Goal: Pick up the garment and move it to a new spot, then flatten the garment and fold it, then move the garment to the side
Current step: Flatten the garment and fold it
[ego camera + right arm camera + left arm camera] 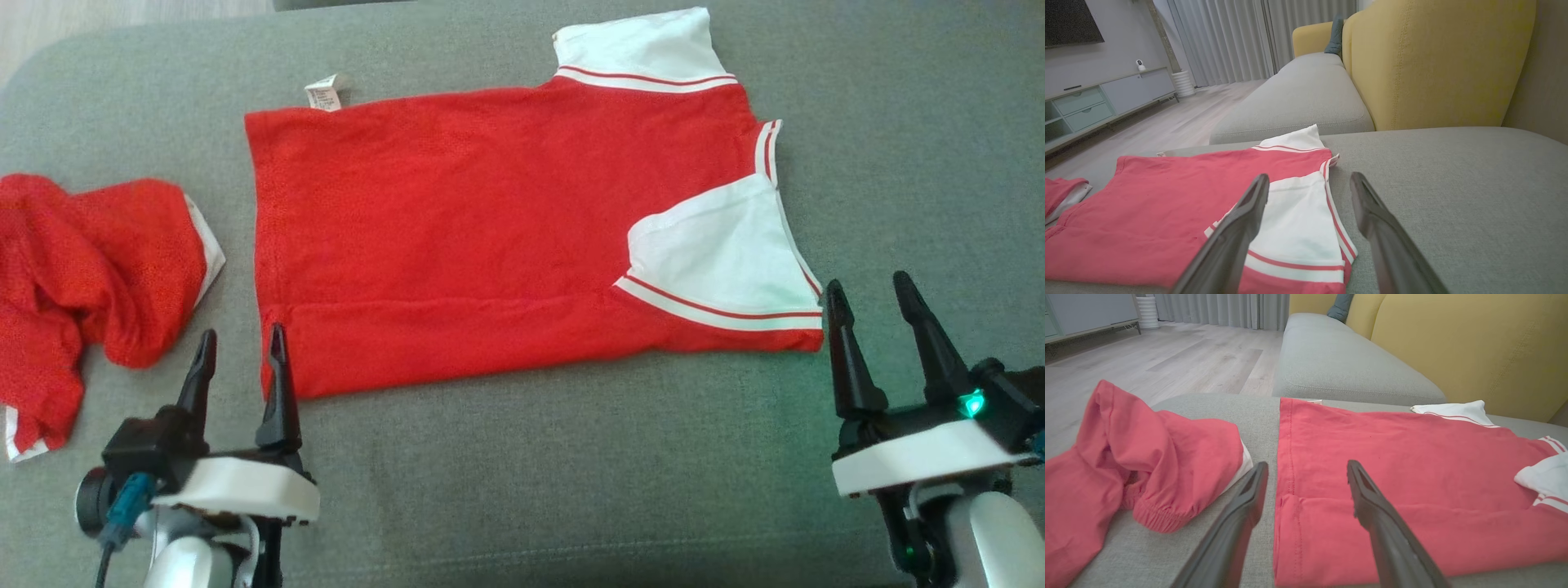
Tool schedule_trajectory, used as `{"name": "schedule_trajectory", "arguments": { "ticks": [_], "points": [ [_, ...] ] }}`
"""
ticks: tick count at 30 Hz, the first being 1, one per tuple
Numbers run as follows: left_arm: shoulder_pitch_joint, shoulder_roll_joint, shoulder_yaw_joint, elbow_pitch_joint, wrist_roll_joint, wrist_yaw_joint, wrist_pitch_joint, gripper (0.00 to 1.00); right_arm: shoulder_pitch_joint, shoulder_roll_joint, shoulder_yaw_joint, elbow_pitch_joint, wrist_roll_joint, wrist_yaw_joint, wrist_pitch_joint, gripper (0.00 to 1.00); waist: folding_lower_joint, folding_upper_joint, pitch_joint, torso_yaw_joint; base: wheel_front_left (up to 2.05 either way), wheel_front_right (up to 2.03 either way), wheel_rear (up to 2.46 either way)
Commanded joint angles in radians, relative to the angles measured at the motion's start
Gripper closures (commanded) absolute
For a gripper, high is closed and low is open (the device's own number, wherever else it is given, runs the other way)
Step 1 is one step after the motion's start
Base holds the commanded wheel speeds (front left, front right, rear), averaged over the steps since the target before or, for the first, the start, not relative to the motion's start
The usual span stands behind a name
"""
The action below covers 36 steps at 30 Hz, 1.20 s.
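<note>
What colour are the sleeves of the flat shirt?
The sleeves are white with red cuff stripes; head view shows it best.

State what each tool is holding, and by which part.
Nothing is held: the left tool and right tool stand open and empty beside the red shirt.

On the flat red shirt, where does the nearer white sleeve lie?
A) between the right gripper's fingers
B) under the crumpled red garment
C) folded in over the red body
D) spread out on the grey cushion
C: the nearer white sleeve lies folded in on top of the red shirt.
</note>
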Motion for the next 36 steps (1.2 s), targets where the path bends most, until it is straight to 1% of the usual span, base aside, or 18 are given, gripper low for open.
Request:
{"name": "schedule_trajectory", "arguments": {
  "ticks": [1,4,8,9,13,19,24,28,29,30,31,32,33,36],
  "points": [
    [-0.019,0.017,0.024,-0.025,0.008,0.003,-0.001,0.0,-0.013,-0.009,0.015,-0.031,-0.002,-0.001,0.006,0.0,0.0,0.0,0.009,0.001,0.0,0.0,0.0],
    [-0.023,0.015,0.021,-0.003,-0.001,0.002,0.01,0.0,-0.024,-0.007,0.018,-0.007,0.002,-0.001,0.02,0.0,0.0,0.0,0.026,0.004,0.0,0.0,0.0],
    [-0.03,0.006,0.012,0.047,-0.036,-0.02,0.047,0.0,-0.045,-0.013,0.027,0.059,0.012,-0.001,0.036,0.0,0.0,0.0,0.056,0.012,0.0,0.0,0.0],
    [-0.03,0.006,0.012,0.047,-0.036,-0.02,0.047,0.0,-0.045,-0.013,0.027,0.059,0.012,-0.001,0.036,0.0,0.0,0.0,0.056,0.012,0.0,0.0,0.0],
    [-0.058,-0.001,0.006,0.12,-0.074,-0.05,0.067,0.0,-0.065,-0.018,0.017,0.149,0.016,-0.001,0.052,0.0,0.0,0.0,0.083,0.026,0.0,0.0,0.0],
    [-0.105,-0.01,0.008,0.216,-0.128,-0.08,0.098,0.0,-0.104,-0.006,0.006,0.264,0.029,-0.001,0.1,0.0,0.0,0.0,0.111,0.033,0.0,0.0,0.0],
    [-0.129,-0.008,0.009,0.254,-0.148,-0.094,0.106,0.0,-0.132,-0.003,0.018,0.299,0.043,-0.001,0.116,0.0,0.0,0.0,0.121,0.032,0.0,0.0,0.0],
    [-0.145,-0.002,0.004,0.275,-0.161,-0.108,0.132,0.0,-0.149,-0.005,0.031,0.318,0.052,-0.001,0.133,0.0,0.0,0.0,0.128,0.032,0.0,0.0,0.0],
    [-0.147,0.001,0.001,0.28,-0.162,-0.111,0.142,0.0,-0.152,-0.004,0.033,0.32,0.055,-0.001,0.136,0.03,0.0,0.0,0.129,0.031,0.0,0.0,0.0],
    [-0.149,0.003,-0.002,0.283,-0.163,-0.113,0.15,0.23,-0.155,-0.005,0.035,0.322,0.056,-0.001,0.138,0.23,0.0,0.0,0.13,0.03,0.0,0.0,0.0],
    [-0.15,0.006,-0.006,0.285,-0.163,-0.115,0.158,0.57,-0.156,-0.004,0.036,0.326,0.058,-0.001,0.143,0.56,0.0,0.0,0.13,0.029,0.0,0.0,0.0],
    [-0.149,0.008,-0.008,0.287,-0.164,-0.117,0.164,0.91,-0.157,-0.003,0.037,0.327,0.061,-0.001,0.147,0.82,0.0,0.0,0.13,0.028,0.0,0.0,0.0],
    [-0.148,0.01,-0.01,0.287,-0.164,-0.117,0.166,1.0,-0.157,-0.003,0.037,0.328,0.062,-0.001,0.149,1.0,0.0,0.0,0.129,0.027,0.0,0.0,0.0],
    [-0.141,0.013,-0.012,0.276,-0.161,-0.107,0.17,1.0,-0.15,0.001,0.033,0.322,0.069,-0.001,0.154,1.0,0.0,0.0,0.123,0.027,0.0,0.0,0.0]
  ]
}}
